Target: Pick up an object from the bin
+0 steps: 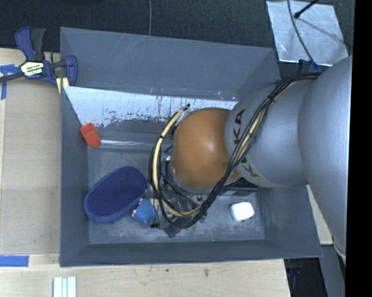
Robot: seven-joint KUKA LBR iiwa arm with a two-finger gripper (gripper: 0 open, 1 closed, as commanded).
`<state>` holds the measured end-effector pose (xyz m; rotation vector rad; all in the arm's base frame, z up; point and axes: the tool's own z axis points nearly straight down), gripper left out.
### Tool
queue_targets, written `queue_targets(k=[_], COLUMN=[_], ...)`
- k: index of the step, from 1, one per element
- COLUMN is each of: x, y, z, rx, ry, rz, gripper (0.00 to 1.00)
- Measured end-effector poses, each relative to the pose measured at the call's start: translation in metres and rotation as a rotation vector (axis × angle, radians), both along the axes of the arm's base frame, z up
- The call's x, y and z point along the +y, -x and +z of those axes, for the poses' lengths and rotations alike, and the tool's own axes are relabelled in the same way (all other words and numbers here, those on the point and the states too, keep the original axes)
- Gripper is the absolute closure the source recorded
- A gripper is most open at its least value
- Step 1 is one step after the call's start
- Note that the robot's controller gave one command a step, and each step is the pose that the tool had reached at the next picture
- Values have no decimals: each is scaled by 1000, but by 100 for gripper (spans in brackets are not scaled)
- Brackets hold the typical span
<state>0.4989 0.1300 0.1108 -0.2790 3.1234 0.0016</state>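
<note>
One nearest thing: small blue piece (146, 212) being seen just left of the jaws.
Gripper (166, 226): being held low.
Jaws: being hidden; state cannot be told.

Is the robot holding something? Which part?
Cannot be told. The end effector sits low beside a small bright-blue object, its grip hidden under the orange wrist cover.

Pouch (114, 196) lies left of the arm (277, 142) (block (242, 211) right), perhaps touching.
</note>
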Motion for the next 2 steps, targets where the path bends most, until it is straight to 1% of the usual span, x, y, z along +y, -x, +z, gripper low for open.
queue_targets(k=[1, 2], x=[0, 0], y=[-1, -3], z=[28, 71], rx=[0, -1], ry=[0, 0], rz=[-2, -4], gripper=[100, 100])
